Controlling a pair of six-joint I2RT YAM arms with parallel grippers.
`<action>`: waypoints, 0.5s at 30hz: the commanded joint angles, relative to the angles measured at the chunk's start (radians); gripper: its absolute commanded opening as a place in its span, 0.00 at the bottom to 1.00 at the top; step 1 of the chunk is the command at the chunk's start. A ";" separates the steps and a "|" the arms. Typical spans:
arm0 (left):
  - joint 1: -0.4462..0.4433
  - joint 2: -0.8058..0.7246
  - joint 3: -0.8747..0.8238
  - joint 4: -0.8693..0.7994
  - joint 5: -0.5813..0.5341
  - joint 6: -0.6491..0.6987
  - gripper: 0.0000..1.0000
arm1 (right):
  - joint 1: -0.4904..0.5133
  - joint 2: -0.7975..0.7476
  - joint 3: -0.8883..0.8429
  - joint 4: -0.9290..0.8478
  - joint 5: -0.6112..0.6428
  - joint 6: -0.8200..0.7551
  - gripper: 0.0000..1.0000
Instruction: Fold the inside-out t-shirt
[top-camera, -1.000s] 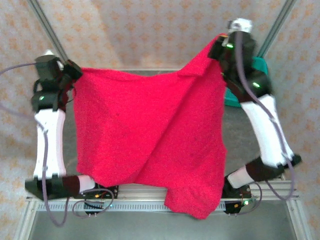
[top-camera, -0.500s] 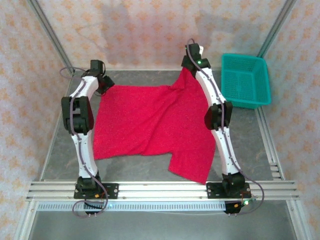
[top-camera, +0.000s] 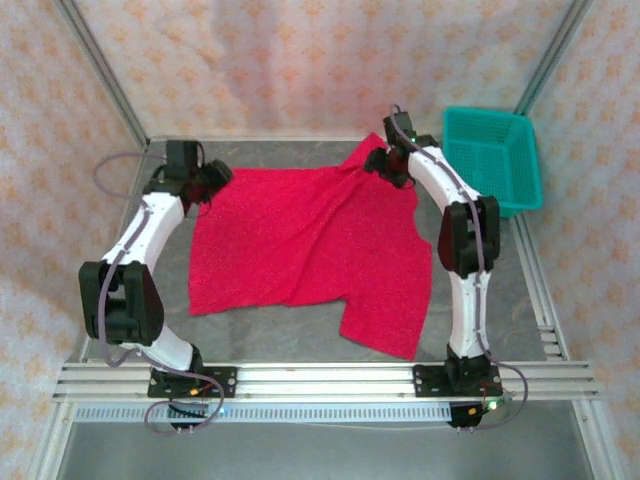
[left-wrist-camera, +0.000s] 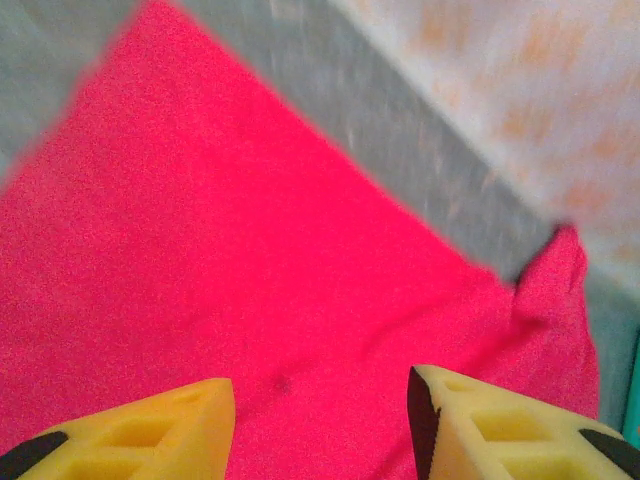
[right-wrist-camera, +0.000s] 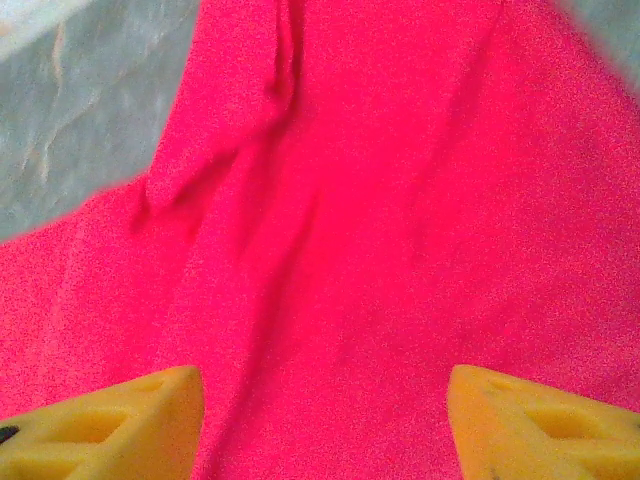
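Grey and matte, the worktop (top-camera: 505, 300) sits inside a frame of metal rails, backed by pale walls with a faint orange pattern (top-camera: 300, 60). Spread across its middle, between the two arms, lies the bright red, soft cloth t-shirt (top-camera: 310, 240), mostly flat with a few long creases running through it. One flap of it reaches toward the near rail on the right side, and a small rumpled corner pokes up at the far edge. The left claw (top-camera: 212, 178) hangs over the shirt's far left corner; seen from the left wrist, that claw (left-wrist-camera: 320, 400) has its yellow fingers (left-wrist-camera: 150, 430) parted with nothing between them, and the red cloth lies below. The right claw (top-camera: 385, 165) sits at the rumpled far right corner; whether it touches the fabric there cannot be told from above. Seen from the right wrist, that claw (right-wrist-camera: 322, 385) also stands open, its yellow fingers (right-wrist-camera: 540, 420) set wide apart above creased cloth and gripping nothing. A teal plastic mesh basket (top-camera: 490, 160) stands in the far right corner, just beside the right arm and apart from the shirt.
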 joint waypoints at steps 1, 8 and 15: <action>-0.026 0.069 -0.118 0.063 0.084 -0.025 0.49 | 0.006 -0.071 -0.228 0.143 -0.117 0.085 0.63; -0.028 0.085 -0.213 0.011 0.019 0.041 0.48 | 0.005 -0.254 -0.652 0.308 -0.109 0.171 0.60; 0.081 0.088 -0.262 -0.079 -0.181 0.088 0.48 | -0.028 -0.408 -0.878 0.200 0.084 0.148 0.61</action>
